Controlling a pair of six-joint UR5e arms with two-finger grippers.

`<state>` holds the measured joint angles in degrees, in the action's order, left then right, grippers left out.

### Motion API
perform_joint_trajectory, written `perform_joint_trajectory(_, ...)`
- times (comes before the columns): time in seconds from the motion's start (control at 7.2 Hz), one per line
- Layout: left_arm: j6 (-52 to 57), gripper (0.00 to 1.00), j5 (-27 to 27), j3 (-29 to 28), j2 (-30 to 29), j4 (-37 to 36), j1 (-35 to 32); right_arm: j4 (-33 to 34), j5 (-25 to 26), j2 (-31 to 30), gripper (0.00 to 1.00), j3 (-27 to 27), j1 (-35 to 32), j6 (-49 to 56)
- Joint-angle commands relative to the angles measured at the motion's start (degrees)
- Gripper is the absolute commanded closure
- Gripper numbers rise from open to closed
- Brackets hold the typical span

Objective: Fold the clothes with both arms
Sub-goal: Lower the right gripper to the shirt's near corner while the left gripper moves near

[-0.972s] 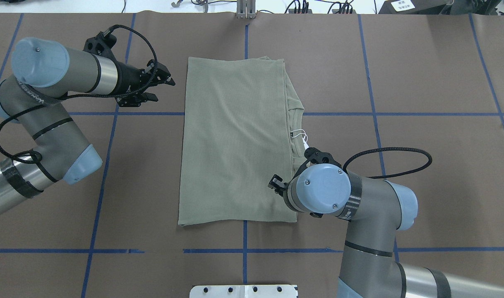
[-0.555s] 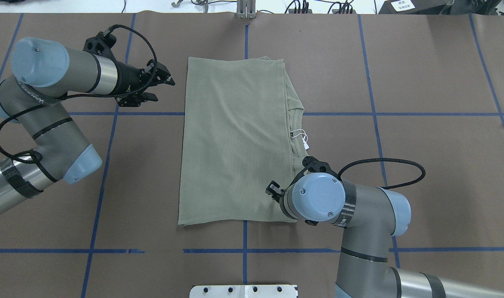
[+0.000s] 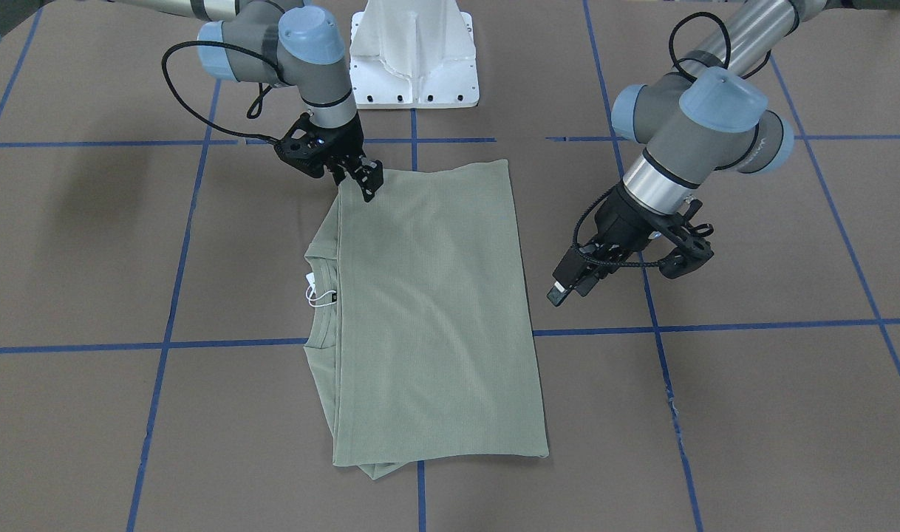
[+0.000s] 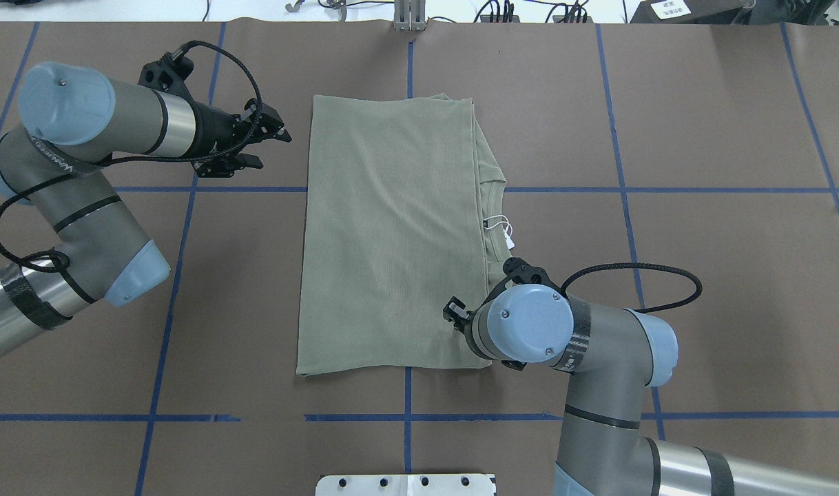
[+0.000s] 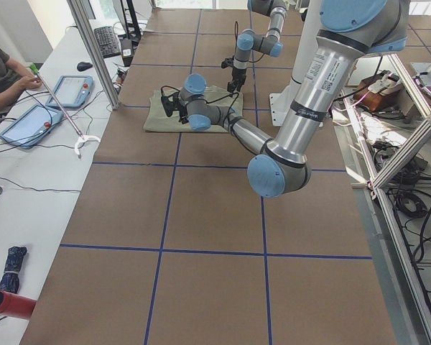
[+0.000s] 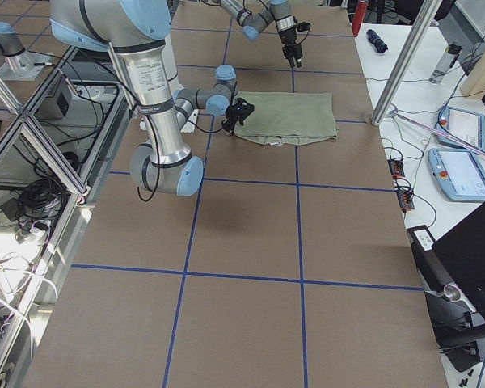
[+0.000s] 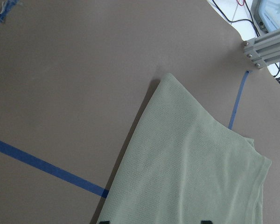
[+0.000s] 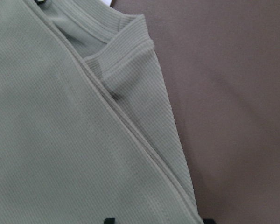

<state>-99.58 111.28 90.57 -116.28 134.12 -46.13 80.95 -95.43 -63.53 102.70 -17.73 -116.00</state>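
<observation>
The clothes are one sage-green shirt [image 4: 392, 234], folded into a tall rectangle and lying flat mid-table. Its collar and white hang tag [image 4: 505, 231] poke out on the right side. My left gripper [image 4: 271, 146] hovers open just left of the shirt's far-left corner, touching nothing. In the front-facing view, my right gripper [image 3: 369, 185] is at the shirt's [image 3: 435, 310] corner nearest the robot's base. The right wrist view shows the jaws spread wide over layered fabric edges [image 8: 130, 121]. From overhead, the wrist hides the right fingers.
The brown table cover [image 4: 702, 138] carries a blue tape grid. The white pedestal base [image 3: 413, 52] stands at the robot's side. A metal post [image 4: 409, 17] sits at the far edge. A person [image 5: 0, 68] sits at a side table with tablets.
My right arm has come down slightly, over the shirt's near-right corner. The left arm and the shirt have not moved.
</observation>
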Motion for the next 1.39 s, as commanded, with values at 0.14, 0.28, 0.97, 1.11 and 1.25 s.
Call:
perform_joint_trajectory(0.14, 0.0, 0.28, 0.0, 0.1, 0.0, 0.0, 0.0, -0.1, -0.3, -0.2, 1.0, -0.3, 0.0, 0.1)
perform_joint_trajectory(0.28, 0.0, 0.28, 0.0, 0.1, 0.0, -0.1, 0.0, -0.1, -0.6, -0.3, 1.0, -0.2, 0.0, 0.7)
perform_joint_trajectory(0.97, -5.3, 0.3, -0.3, 5.6, 3.9, 0.1, 2.0, 0.6, -0.7, -1.8, 1.0, 4.4, -0.4, 0.5)
perform_joint_trajectory(1.11, -9.0, 0.3, -1.0, 9.5, 6.0, -0.3, 6.2, 0.6, -0.7, -3.8, 1.0, 6.9, 0.1, 0.2)
perform_joint_trajectory(1.25, -13.4, 0.3, -5.0, 11.8, 6.5, -0.4, 11.0, 0.6, -0.6, -5.7, 1.0, 8.5, 0.8, 0.2)
